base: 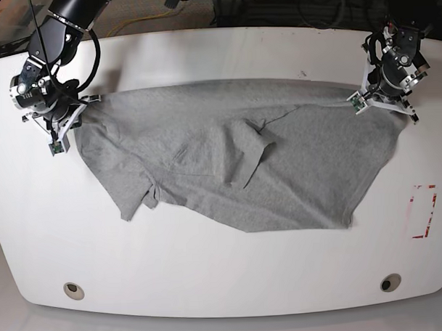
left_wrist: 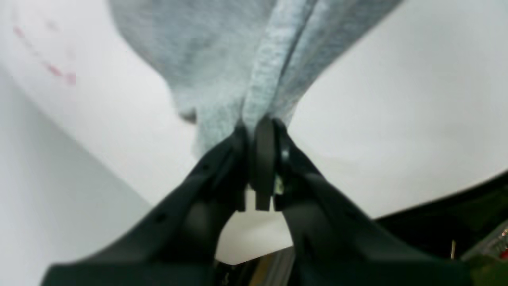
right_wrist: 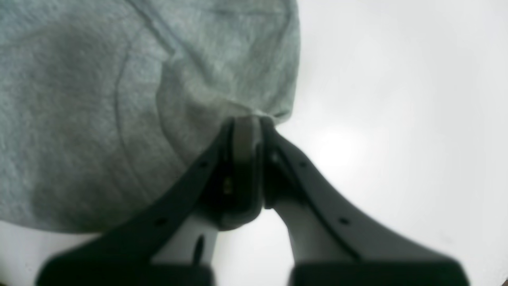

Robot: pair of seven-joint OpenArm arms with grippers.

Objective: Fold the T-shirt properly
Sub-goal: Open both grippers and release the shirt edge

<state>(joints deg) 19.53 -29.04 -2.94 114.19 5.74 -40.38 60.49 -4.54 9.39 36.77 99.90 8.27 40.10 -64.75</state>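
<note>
While the base view shows the T-shirt (base: 235, 161) stretched across the table (base: 210, 275), wrist views show clamping. Left gripper (left_wrist: 260, 123) and right gripper (right_wrist: 248, 119) both pinch cloth near the far corners; a red mark (base: 424, 211) sits by the edge.

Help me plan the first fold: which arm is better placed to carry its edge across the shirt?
Probably the right. Its claw pinches the T-shirt beside the bunched sleeve side, which needs folding in first. The left claw grips the smoother side and can anchor.

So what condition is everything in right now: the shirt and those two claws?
Heather-grey jersey-knit T-shirt: spread out, rumpled, unfolded, pinched at two far edges.
Black left gripper: shut on the T-shirt.
Black right gripper: shut on the T-shirt.
White table: bearing the T-shirt.
</note>
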